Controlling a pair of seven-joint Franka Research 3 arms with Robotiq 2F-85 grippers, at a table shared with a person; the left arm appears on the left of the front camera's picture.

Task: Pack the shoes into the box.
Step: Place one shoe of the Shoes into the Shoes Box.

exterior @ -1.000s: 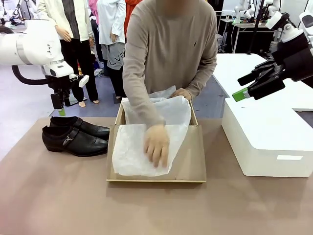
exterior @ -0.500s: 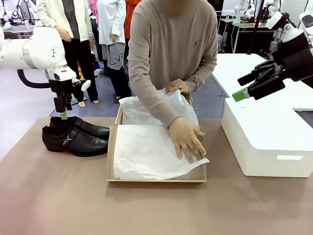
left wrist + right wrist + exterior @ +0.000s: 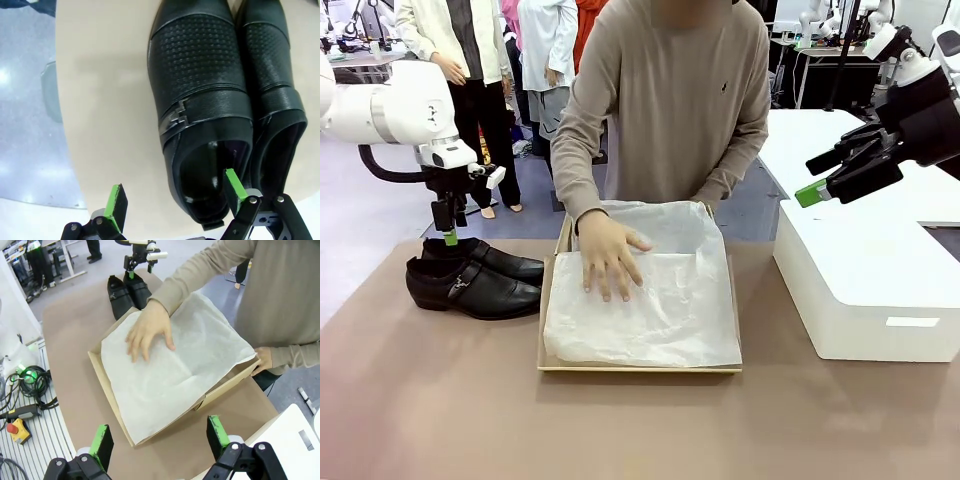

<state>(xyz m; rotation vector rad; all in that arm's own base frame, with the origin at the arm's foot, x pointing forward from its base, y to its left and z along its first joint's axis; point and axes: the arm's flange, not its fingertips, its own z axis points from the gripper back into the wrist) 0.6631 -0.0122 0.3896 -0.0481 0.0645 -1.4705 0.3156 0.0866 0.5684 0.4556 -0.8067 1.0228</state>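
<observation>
No shoe was packed yet: the shoes (image 3: 475,275) stood on the table beside the box (image 3: 640,368) (a person's hand (image 3: 608,258) lay on its tissue paper (image 3: 660,310)), with the left gripper (image 3: 447,225) spread wide just above them and the right gripper (image 3: 815,178) equally spread, well apart.

The left gripper (image 3: 448,230) hangs off to the left of the box (image 3: 640,369), pointing straight down, jaws spread wide with nothing between them. Over on the box's right and well above it, the right gripper (image 3: 816,177) aims leftward, jaws apart too, nothing held.
</observation>
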